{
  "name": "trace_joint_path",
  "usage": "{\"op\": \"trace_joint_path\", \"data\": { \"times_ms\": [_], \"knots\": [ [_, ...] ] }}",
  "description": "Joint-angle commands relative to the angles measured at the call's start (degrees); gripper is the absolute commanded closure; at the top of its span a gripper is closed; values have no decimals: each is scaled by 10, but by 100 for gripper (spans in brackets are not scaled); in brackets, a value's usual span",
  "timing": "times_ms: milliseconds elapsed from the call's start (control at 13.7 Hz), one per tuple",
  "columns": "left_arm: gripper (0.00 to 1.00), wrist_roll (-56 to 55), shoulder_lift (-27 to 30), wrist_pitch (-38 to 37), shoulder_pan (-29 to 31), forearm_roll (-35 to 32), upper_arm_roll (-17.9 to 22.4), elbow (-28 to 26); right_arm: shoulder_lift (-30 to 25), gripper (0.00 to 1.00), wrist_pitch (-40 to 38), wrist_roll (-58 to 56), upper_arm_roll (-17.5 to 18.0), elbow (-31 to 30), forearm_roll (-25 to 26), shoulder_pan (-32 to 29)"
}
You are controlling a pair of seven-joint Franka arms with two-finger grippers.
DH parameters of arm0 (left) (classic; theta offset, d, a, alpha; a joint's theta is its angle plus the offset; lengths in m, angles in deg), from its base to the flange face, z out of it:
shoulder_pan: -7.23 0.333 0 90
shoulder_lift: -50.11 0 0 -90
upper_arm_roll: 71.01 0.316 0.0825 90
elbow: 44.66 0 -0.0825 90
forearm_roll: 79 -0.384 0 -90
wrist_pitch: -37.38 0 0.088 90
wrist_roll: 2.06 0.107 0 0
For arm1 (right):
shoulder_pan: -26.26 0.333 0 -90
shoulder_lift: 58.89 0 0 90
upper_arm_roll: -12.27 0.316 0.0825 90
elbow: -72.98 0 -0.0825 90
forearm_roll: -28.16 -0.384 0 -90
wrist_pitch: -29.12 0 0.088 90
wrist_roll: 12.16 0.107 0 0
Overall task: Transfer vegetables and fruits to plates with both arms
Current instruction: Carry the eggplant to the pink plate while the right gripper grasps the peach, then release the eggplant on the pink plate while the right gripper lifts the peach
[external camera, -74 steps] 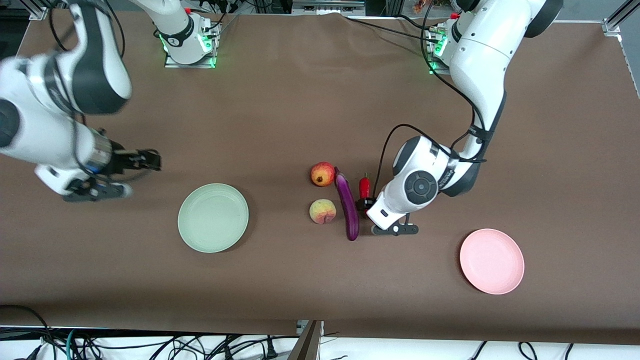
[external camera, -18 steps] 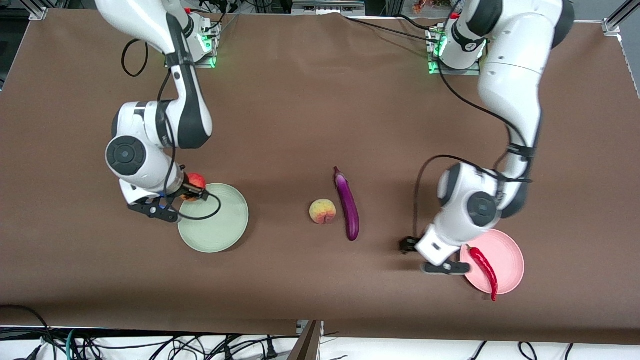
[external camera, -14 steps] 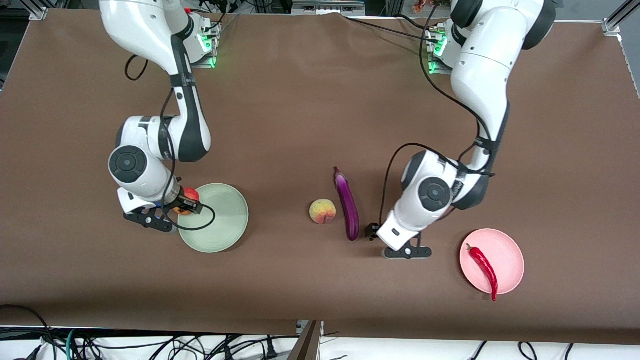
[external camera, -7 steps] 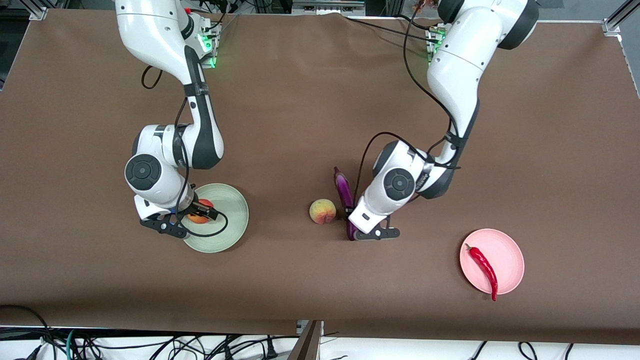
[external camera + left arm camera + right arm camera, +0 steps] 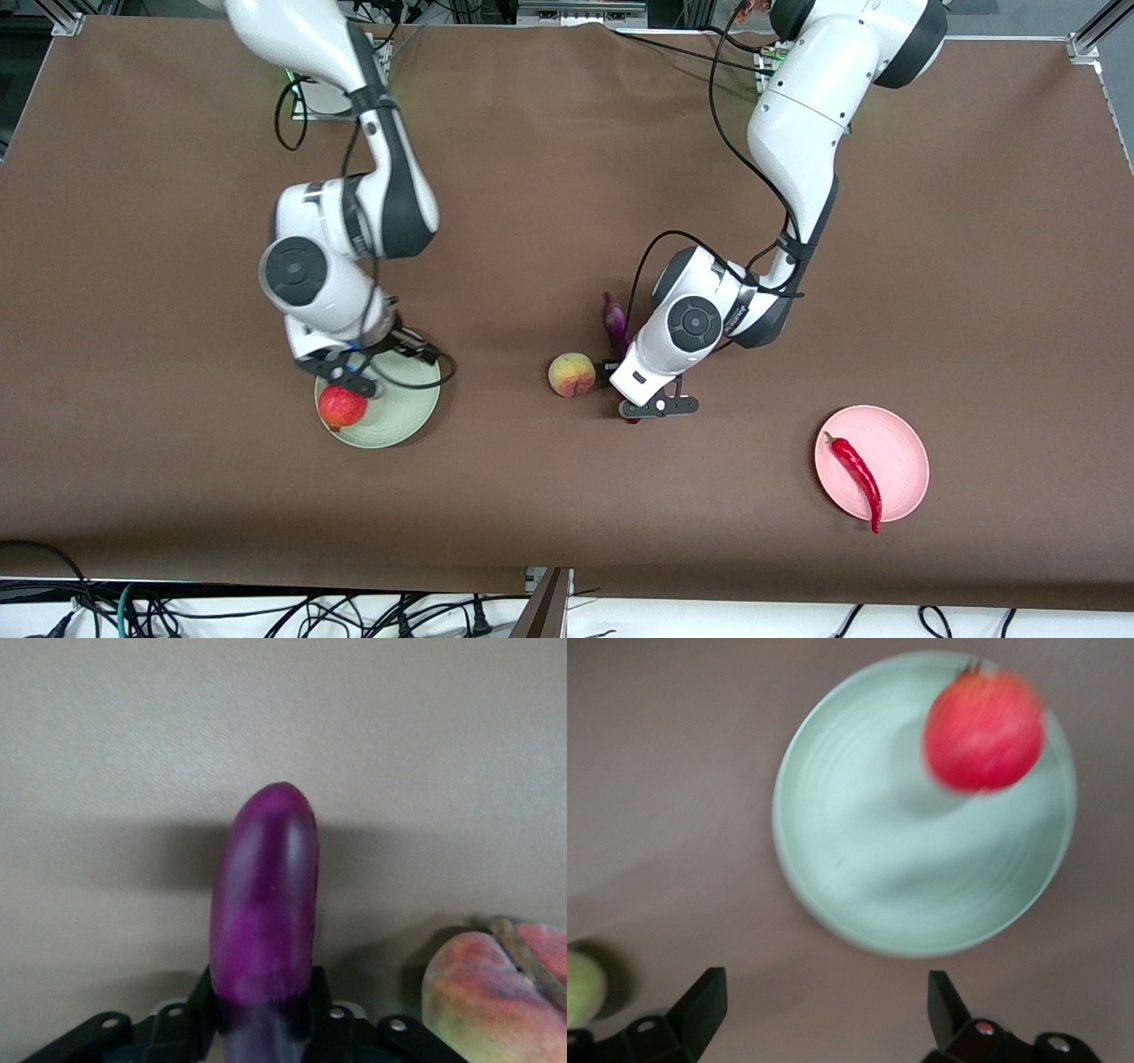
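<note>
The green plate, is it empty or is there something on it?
Not empty. The red pomegranate sits on the green plate, near its rim, and nothing holds it.

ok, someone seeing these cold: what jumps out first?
Probably the left gripper shut on the purple eggplant mid-table, beside the peach. Next, the red pomegranate sits at the mint green plate's rim, with the right gripper open above it. The red chili lies on the pink plate toward the left arm's end.

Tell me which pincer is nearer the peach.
Left. The left pincer grips the eggplant right beside the peach; the right pincer is open over the green plate.
</note>
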Motion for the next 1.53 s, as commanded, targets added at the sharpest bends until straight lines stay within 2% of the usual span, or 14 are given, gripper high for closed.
{"op": "trace_joint_path", "data": {
  "times_ms": [0, 219, 438, 731, 1023, 1388, 1461],
  "knots": [
    [100, 16, 24, -4, 39, 8, 2, -5, 20, 0, 19, 73, 31, 28, -39, 4],
    [100, 89, 47, -38, 110, 6, 3, 3, 48, 1, 128, 122, 83, 45, -43, 10],
    [100, 200, 48, -37, 178, 6, 8, 3, 93, 1, 221, 119, 95, 72, -38, 16],
    [100, 274, 48, -39, 233, 5, 10, 22, 171, 0, 228, 190, 96, 167, -38, 18],
    [100, 336, 45, -38, 281, -35, 16, 22, 201, 0, 278, 230, 99, 172, -38, 39],
    [100, 375, 21, -34, 317, -29, 15, 21, 223, 0, 328, 248, 109, 171, -38, 42],
    [91, 372, 20, -33, 317, -29, 16, 21, 223, 0, 328, 249, 110, 171, -38, 41]
  ]
}}
